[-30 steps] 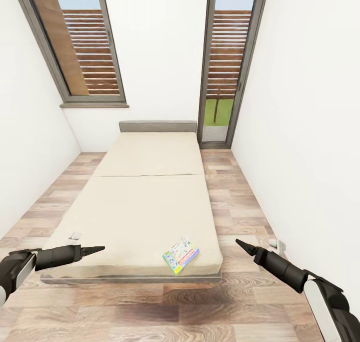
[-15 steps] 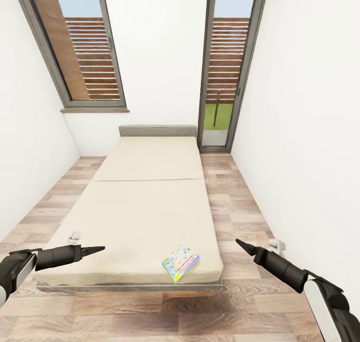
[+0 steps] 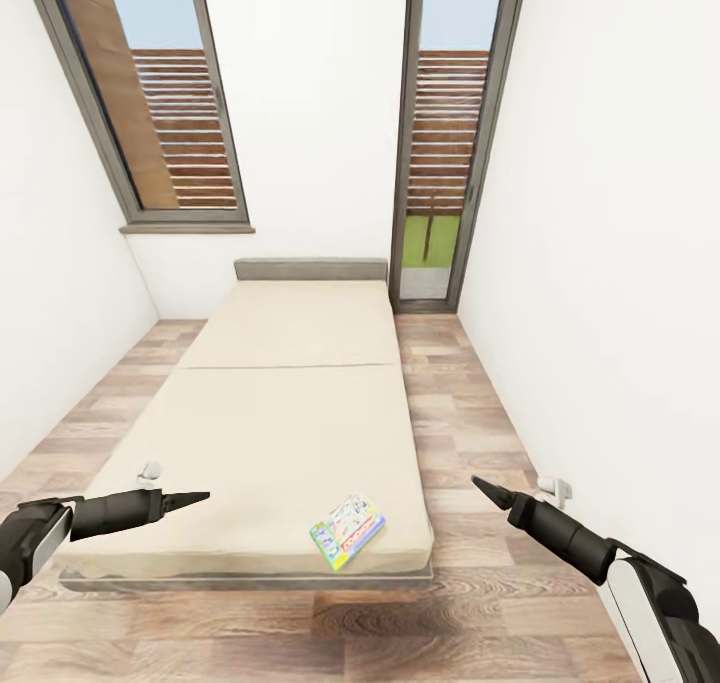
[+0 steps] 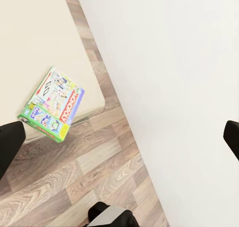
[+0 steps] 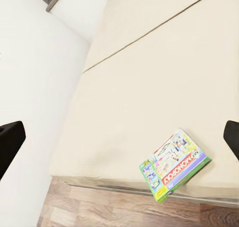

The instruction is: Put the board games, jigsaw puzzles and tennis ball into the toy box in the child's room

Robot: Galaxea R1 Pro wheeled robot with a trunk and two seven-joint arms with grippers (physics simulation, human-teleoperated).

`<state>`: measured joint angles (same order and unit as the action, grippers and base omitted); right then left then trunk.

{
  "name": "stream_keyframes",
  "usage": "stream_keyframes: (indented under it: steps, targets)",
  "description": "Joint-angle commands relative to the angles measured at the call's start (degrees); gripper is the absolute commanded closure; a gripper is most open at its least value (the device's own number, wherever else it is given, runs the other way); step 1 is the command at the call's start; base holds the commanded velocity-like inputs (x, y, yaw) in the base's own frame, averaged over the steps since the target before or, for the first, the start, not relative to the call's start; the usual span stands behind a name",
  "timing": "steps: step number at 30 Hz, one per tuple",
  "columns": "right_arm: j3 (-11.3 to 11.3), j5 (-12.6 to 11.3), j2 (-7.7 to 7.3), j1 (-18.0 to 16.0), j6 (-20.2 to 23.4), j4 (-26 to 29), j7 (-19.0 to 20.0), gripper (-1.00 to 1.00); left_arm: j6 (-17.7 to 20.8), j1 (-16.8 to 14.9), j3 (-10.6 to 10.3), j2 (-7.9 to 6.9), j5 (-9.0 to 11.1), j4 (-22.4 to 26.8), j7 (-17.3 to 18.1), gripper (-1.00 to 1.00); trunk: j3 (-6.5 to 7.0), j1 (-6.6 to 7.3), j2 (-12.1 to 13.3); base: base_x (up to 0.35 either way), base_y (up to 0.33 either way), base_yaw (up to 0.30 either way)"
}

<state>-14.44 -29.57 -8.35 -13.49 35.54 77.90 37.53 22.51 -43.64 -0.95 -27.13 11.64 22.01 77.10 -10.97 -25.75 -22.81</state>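
While you face the bed (image 3: pixel 290 403) from its foot, your left gripper (image 3: pixel 190 500) sits at the far left of the head view, low over the near left corner of the mattress. Its dark fingers point inward as one thin tip there, and you hold nothing in them. In the left wrist view the two fingertips (image 4: pixel 9 143) stand at opposite edges of the picture, so the jaws are spread wide, with floor (image 4: pixel 74 177) and white wall (image 4: pixel 174 87) between them.

Moving right, the bed runs away from you down the middle of the narrow room, beige mattress on a grey frame, its low headboard (image 3: pixel 310 269) against the far wall between two tall windows (image 3: pixel 150 93). A small pale part of your own arm shows near your left gripper.

Further right, the one board game (image 3: pixel 347 531) you can see lies flat on the mattress at the near right corner, turned at an angle, with its near corner sticking out over the foot edge. It is green-edged with red Monopoly lettering, which reads clearly in the right wrist view (image 5: pixel 174 165) and the left wrist view (image 4: pixel 51 104). Neither gripper touches it.

At the far right, your right gripper (image 3: pixel 485 490) hovers over the plank floor beside the bed, pointing inward. Its fingertips (image 5: pixel 10 142) also sit at opposite edges of the right wrist view, so it is wide apart and empty.
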Motion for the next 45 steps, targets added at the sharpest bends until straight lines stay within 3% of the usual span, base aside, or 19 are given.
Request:
stream_keyframes:
  steps: [1, 45]
  targets:
    - [-0.07, -0.28, 0.0, -0.05, 0.41, -0.03, 0.04, -1.0, 0.6, -0.04, -0.11, -0.03, 0.22, -0.01, 0.15, -1.0, -0.02, -0.04, -0.11, 0.0, -0.012, 0.0]
    - [-0.07, 0.19, 0.04, -0.05, 0.39, -0.47, -0.08, -1.0, 0.6, -0.04, -0.2, 0.03, 0.22, -0.04, -0.15, -1.0, 4.16, -0.04, -0.11, 0.0, -0.001, 0.0]
